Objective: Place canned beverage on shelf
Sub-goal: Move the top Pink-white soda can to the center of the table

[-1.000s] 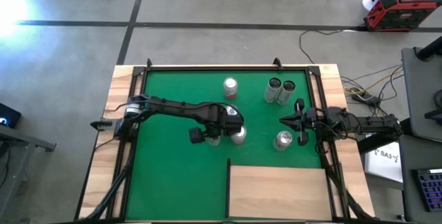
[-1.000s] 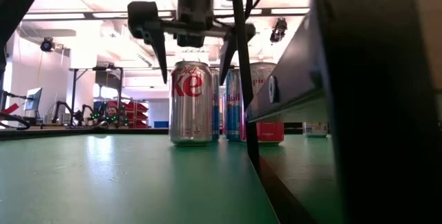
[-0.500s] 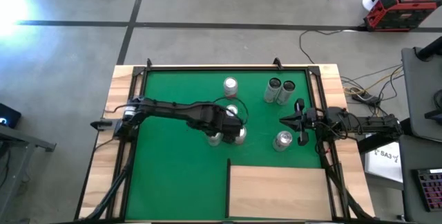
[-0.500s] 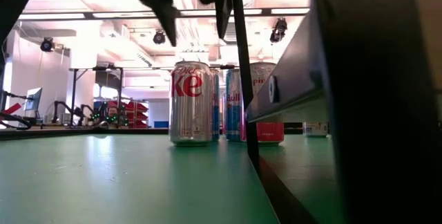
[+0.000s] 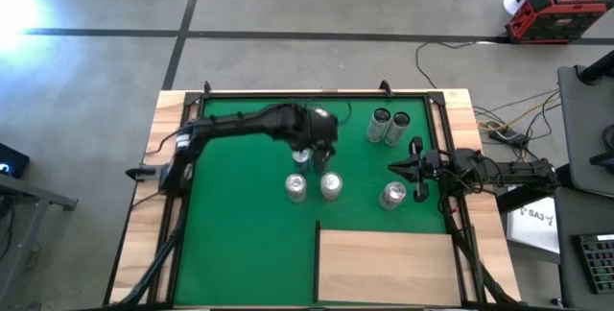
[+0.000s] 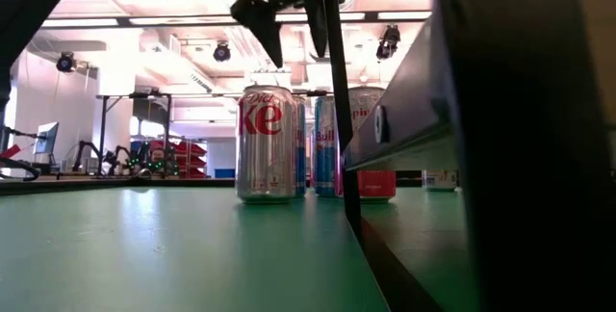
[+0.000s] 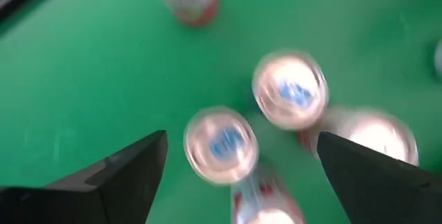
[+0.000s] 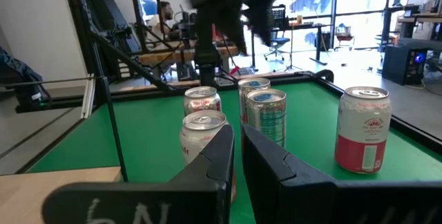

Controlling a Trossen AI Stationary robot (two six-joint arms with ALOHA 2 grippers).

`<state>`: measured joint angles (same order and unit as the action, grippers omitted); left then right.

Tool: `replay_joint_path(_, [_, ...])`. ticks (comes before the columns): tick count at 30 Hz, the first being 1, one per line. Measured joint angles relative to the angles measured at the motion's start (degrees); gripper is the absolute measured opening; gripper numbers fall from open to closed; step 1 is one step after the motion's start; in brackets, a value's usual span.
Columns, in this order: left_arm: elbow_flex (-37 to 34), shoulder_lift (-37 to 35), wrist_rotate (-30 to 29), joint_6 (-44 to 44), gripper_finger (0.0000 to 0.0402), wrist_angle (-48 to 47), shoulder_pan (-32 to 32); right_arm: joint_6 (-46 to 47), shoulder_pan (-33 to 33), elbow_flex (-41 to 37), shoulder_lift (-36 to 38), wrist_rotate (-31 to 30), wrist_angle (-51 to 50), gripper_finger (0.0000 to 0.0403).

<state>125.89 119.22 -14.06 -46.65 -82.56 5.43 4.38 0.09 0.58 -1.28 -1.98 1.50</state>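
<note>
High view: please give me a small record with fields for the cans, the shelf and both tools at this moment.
cans on mat: eight, all upright, none on the shelf
shelf: pale wood panel at the near right of the green mat, bare
left tool: open, empty, above the cans, near the far single can
right tool: shut, empty, at the right side, beside a can

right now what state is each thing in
left gripper: fingers open, empty, raised above the cans
right gripper: fingers shut, empty
diet coke can: upright, not gripped
other cans: upright on the green mat
shelf: no can on it
</note>
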Motion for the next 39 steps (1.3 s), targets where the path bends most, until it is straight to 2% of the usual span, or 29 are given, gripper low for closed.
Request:
replay_joint_path(8, [-1.7, 0.0, 0.5, 3.7, 0.0354, 5.8, 7.4, 0.0, 0.0, 0.0, 0.0, 0.0, 0.0, 0.0022])
replay_joint_path(12, [-4.6, 0.0, 0.6, 6.6, 0.0354, 11.0, 8.3, 0.0, 0.0, 0.0, 0.0, 0.0, 0.0, 0.0022])
replay_joint_path(21, [-13.8, 0.1, -3.7, 10.2, 0.0355, 26.6, 8.4, 0.0, 0.0, 0.0, 0.0, 0.0, 0.0, 0.0022])
replay_joint_path(28, [-17.0, 0.1, -7.8, 11.1, 0.0355, 31.3, 8.5, 0.0, 0.0, 0.0, 0.0, 0.0, 0.0, 0.0022])
replay_joint_path(39, [-16.5, 3.5, -11.6, 10.0, 0.0355, 33.0, 9.0, 0.0, 0.0, 0.0, 0.0, 0.0, 0.0, 0.0022])
